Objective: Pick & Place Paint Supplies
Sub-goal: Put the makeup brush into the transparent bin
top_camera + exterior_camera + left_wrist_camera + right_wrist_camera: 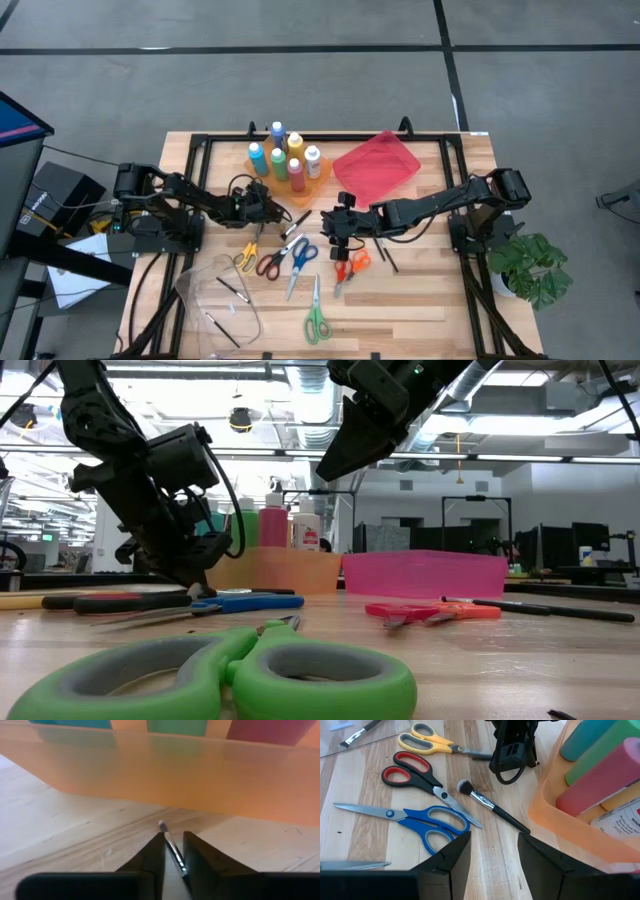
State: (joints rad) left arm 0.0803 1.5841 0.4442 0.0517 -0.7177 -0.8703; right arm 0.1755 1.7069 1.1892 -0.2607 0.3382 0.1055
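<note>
Open lab hall behind, grey floor around a slatted wooden table (420, 300) on a black frame. You have three trays up there: red tray (376, 166) at the back, orange tray (300, 180) beside it holding the paint bottles (281, 158) upright, probably so they stay sorted and don't roll, and a clear tray (222, 300) at the front left corner with a few thin brushes in it.

Scissors lie loose mid-table: green scissors (316, 318) nearest the front, blue scissors (299, 259), red scissors (271, 263), yellow scissors (247, 256), orange scissors (350, 268).

Your left gripper (173, 851) sits low at the table, just outside the orange tray's wall, fingers narrowed onto a thin brush (171, 846) between them; looks like a pinch low on the handle to lift it cleanly.

Your right gripper (493, 849) hangs above mid-table, fingers spread, empty. Below it lies a fluffy-tipped brush (492, 811), a likely next pick.
</note>
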